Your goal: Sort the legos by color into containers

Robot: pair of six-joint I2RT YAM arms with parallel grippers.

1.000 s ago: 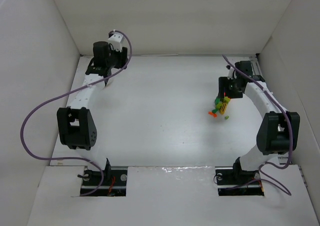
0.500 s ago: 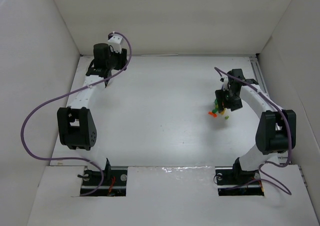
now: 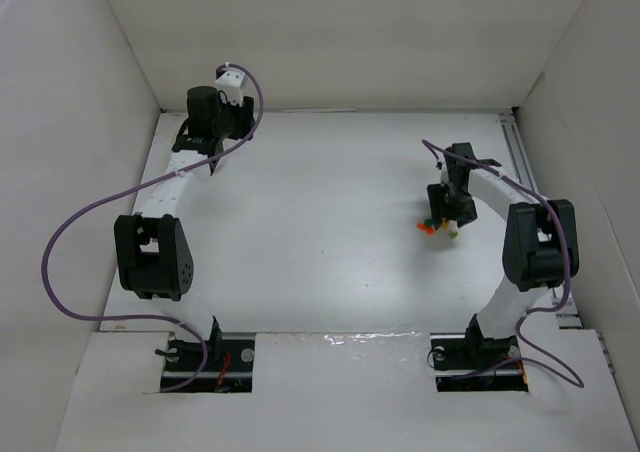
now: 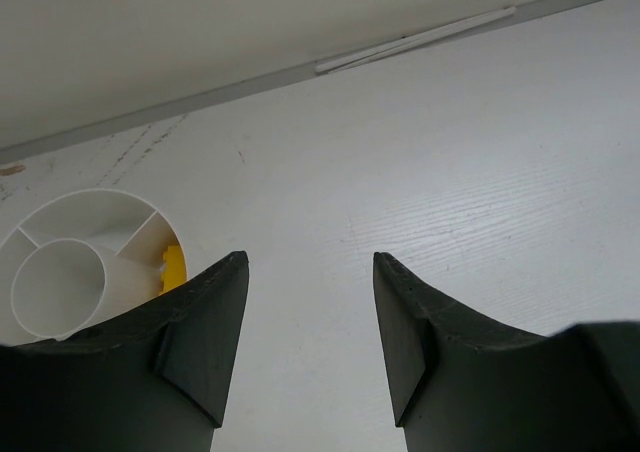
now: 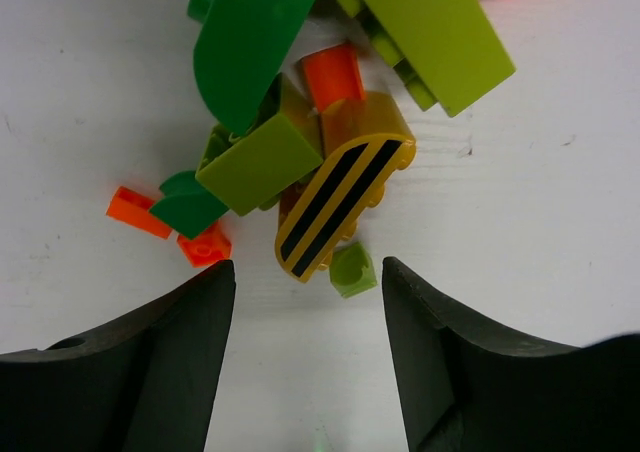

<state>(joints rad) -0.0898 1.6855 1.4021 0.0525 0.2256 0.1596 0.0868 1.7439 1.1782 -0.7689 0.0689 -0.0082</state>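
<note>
The legos (image 3: 436, 225) lie in a small pile at the right of the table. My right gripper (image 3: 449, 215) hangs right over them, open and empty. In the right wrist view its tips (image 5: 308, 272) stand just short of a yellow brick with black stripes (image 5: 340, 207) and a small lime brick (image 5: 352, 270). Dark green (image 5: 250, 42), lime (image 5: 430, 22) and orange (image 5: 205, 245) bricks lie beyond. My left gripper (image 4: 310, 272) is open and empty at the far left (image 3: 212, 164). The white sectioned bowl (image 4: 100, 197) sits beside its left finger and holds a yellow brick (image 4: 174, 269).
White walls enclose the table on the left, back and right. A purple cable (image 3: 70, 232) loops off the left arm toward the left wall. The bowl is hidden under the left arm in the top view.
My right gripper has swung in and lowered onto the lego pile, with its wrist turned. The left arm has hardly moved.
</note>
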